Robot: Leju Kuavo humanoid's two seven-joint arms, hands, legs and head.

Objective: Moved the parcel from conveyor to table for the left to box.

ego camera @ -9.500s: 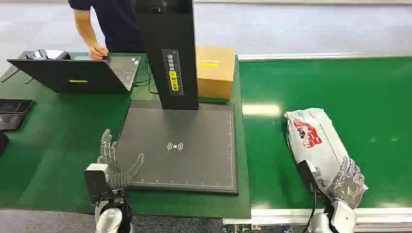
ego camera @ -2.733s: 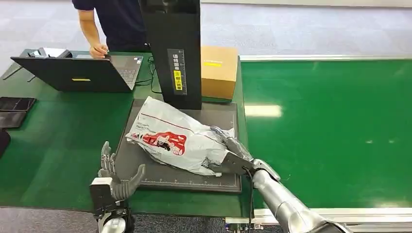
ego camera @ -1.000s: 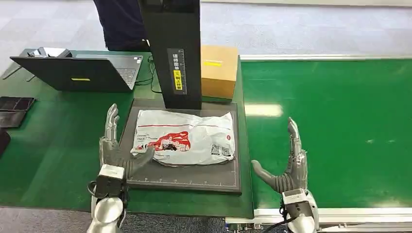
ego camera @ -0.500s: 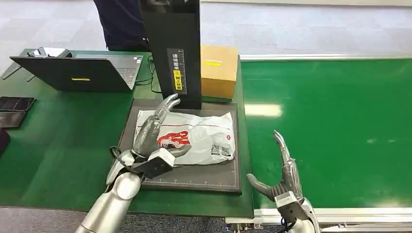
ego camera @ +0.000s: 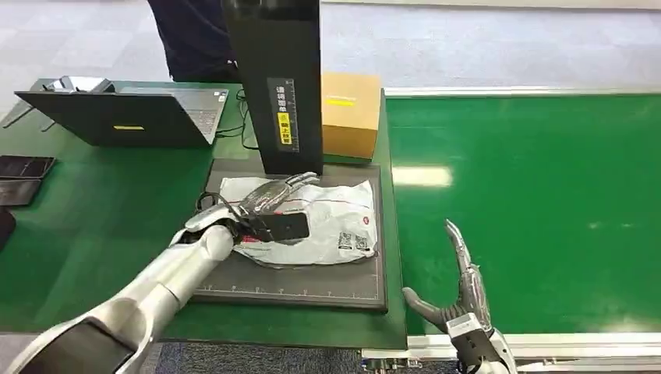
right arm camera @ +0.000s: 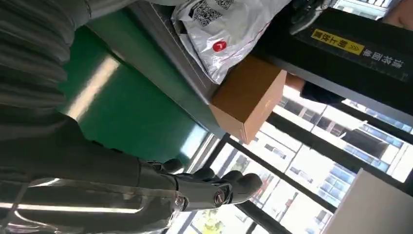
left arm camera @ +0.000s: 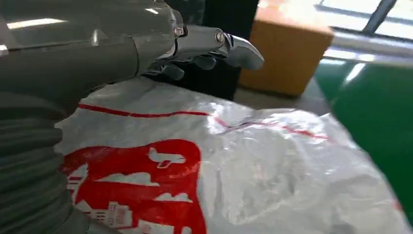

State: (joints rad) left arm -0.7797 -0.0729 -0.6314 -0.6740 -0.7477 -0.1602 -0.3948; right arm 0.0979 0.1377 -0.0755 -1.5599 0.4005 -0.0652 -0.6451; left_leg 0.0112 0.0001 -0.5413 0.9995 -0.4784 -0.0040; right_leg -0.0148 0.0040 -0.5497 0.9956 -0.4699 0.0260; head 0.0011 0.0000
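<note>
The parcel (ego camera: 327, 222), a white plastic mailer with red print, lies flat on the dark scanner pad (ego camera: 312, 280) of the table. My left hand (ego camera: 273, 195) reaches over its left half with fingers stretched out flat above the bag; in the left wrist view the fingers (left arm camera: 214, 44) hover just over the parcel (left arm camera: 253, 165) without gripping it. My right hand (ego camera: 460, 292) stands open, fingers apart, over the green conveyor's near edge, well clear of the parcel. The right wrist view shows the parcel (right arm camera: 229, 29) at a distance.
A black scanner column (ego camera: 273, 86) rises at the pad's far edge, a cardboard box (ego camera: 351, 113) beside it. A laptop (ego camera: 125, 117) and dark devices (ego camera: 23, 175) sit at left. A person (ego camera: 191, 35) stands behind the table. The green conveyor (ego camera: 546, 202) runs to the right.
My left arm has reached further forward, its hand now flat over the parcel's far left part. The right hand has risen by the conveyor edge. The parcel has moved from the green conveyor onto the scanner pad.
</note>
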